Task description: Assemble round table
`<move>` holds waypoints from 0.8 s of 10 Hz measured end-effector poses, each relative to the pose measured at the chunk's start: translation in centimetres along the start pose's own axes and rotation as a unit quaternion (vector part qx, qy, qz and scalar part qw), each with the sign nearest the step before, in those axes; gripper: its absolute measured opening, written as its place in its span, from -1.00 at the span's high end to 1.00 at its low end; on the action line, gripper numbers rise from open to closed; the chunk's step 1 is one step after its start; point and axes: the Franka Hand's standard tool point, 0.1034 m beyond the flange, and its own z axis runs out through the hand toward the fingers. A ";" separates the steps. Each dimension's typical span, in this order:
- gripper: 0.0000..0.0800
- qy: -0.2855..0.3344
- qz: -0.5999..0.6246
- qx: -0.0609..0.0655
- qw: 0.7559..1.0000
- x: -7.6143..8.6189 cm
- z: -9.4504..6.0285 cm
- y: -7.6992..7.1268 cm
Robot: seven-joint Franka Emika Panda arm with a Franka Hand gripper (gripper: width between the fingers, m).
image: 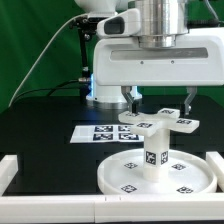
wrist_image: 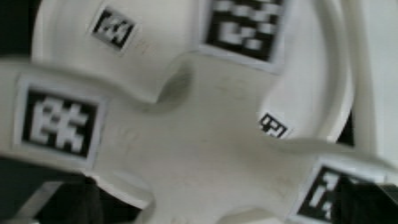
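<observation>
- Gripper (image: 157,101) hanging over cross-shaped base piece (image: 158,122), fingers straddling it wide; not actually pinching.
- Base piece sitting on top of upright leg (image: 156,153); leg standing at centre of round disc (image: 158,173), near edge of table, slightly toward exterior view's right.
- Wrist view filling up with base piece (wrist_image: 187,120) and its tags, too close to be showing seating on leg.
- Risking, as judgement: base piece going on crooked or off-centre, then binding or cross-threading if turned.
- Risking also: leg tipping or loosening from disc if pressed sideways; whole stack sliding, disc lying free on black table (image: 40,120).
- Risking slipping: fingers catching only thin arms of base piece, smooth plastic.
- Marker board (image: 100,132) lying flat just beyond disc, toward exterior view's left; not obstructing.
- White rails (image: 10,172) bordering near edge on both sides of the disc; close to disc's rim, limiting sliding room.
- Robot base (image: 110,70) and cable sitting far back, well apart.
</observation>
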 end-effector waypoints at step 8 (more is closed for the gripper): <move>-0.62 -0.006 -0.173 -0.010 0.985 -0.4 0.8 0.0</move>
